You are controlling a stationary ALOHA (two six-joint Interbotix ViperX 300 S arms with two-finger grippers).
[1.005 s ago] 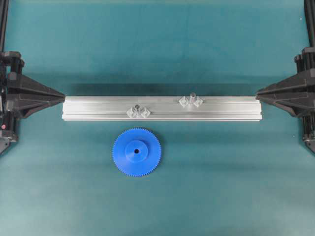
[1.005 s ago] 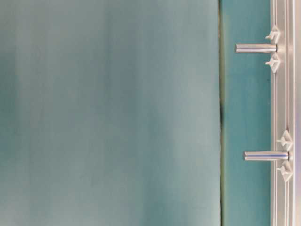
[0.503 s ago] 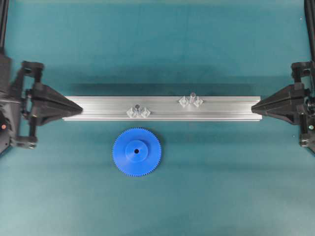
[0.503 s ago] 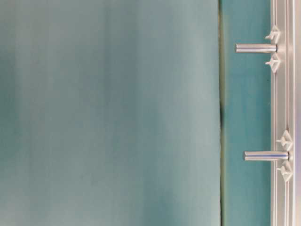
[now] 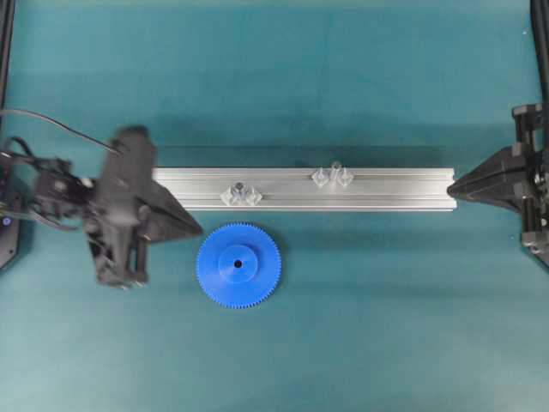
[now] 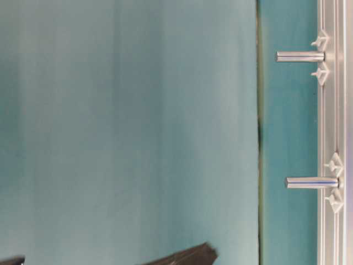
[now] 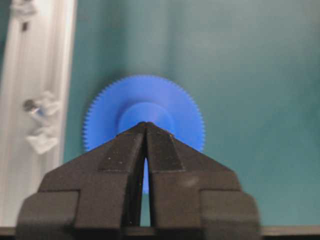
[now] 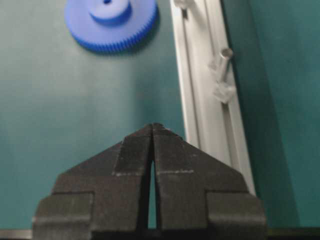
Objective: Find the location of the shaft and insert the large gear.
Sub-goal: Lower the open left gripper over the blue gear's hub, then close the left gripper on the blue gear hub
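The large gear (image 5: 238,265), a bright blue plastic disc with fine teeth round its rim and a raised round hub with a small centre hole, lies flat on the teal cloth (image 5: 386,343), just off the aluminium rail (image 5: 386,189) at the rail's six o'clock side. The left gripper (image 5: 194,229) points at it from nine o'clock, its matte black wedge-shaped fingers (image 7: 125,155) pressed together to a narrow slit and holding nothing; in the left wrist view the tips line up over the gear's hub, though whether they touch it cannot be told. The right gripper (image 5: 452,186) sits at the rail's three o'clock end, its fingers likewise closed tip to tip and empty. On the ribbed, silver rail stand two shafts, one (image 5: 239,186) at the gear's twelve o'clock and another (image 5: 334,166) toward two o'clock, each a short grey peg flanked by two translucent diamond-shaped brackets. The table-level view shows the pegs as smooth polished metal.
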